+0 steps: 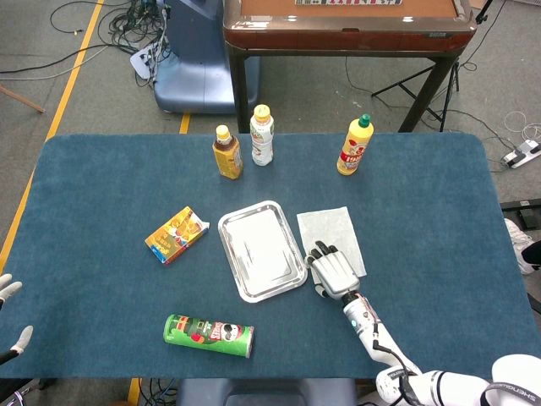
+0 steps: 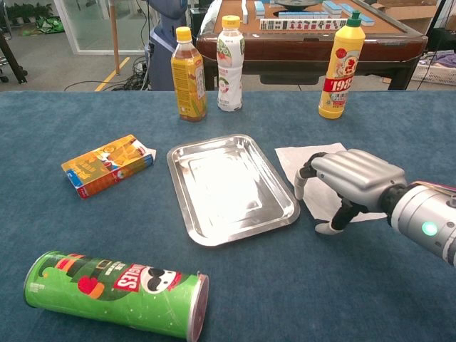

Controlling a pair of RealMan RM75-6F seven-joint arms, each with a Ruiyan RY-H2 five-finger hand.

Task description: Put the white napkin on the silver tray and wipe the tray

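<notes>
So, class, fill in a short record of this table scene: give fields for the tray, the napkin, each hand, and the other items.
tray: empty, mid-table
napkin: flat on the cloth, right of the tray, not on it
right hand: fingers curled down over the napkin's near left part; grip unclear
left hand: at the table's left edge, holding nothing
other items: three bottles behind the tray, box to its left, can in front
</notes>
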